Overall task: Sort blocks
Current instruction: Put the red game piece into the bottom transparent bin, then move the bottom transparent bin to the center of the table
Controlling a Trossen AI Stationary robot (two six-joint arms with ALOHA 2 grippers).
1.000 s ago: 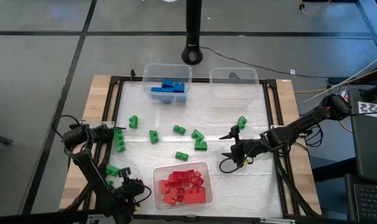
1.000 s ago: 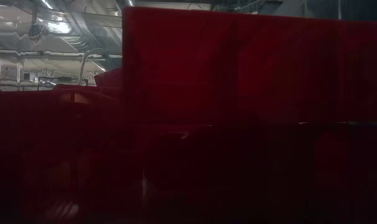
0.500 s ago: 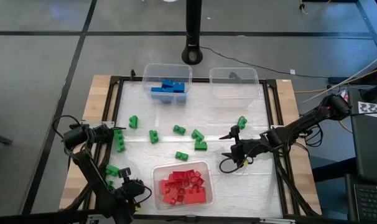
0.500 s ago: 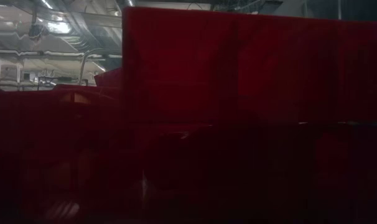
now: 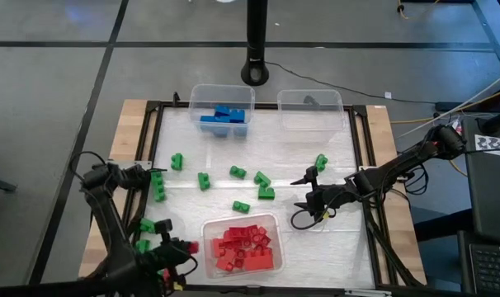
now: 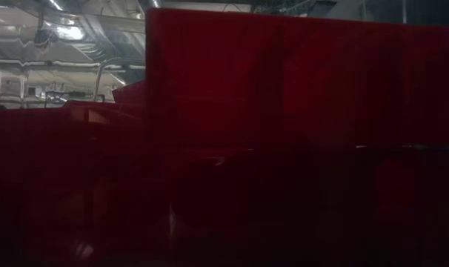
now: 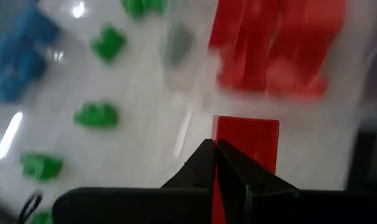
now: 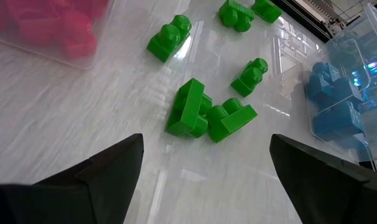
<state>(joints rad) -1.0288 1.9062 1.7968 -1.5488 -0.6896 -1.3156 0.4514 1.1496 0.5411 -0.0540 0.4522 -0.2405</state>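
Left gripper (image 5: 186,247) has shifted since a second ago: it now sits at the table's near edge just left of the clear plastic bin of red bricks (image 5: 271,221), fingers clamped on a small red plastic studded brick (image 7: 246,142) (the wrist view shows the fingertips pinching its edge). The arm's elbow has swung slightly outward too.

Right gripper (image 5: 304,200) is unchanged, resting low over the white table mat (image 5: 299,153) right of the red bin, jaws spread wide and holding nothing.

Green studded bricks (image 5: 204,180) lie scattered across the mat's middle and left, none moved. Blue bricks (image 5: 224,115) sit in the far-left clear bin (image 5: 195,99); the far-right clear bin (image 5: 338,101) has no bricks in it.

Low view is filled by a red blur.
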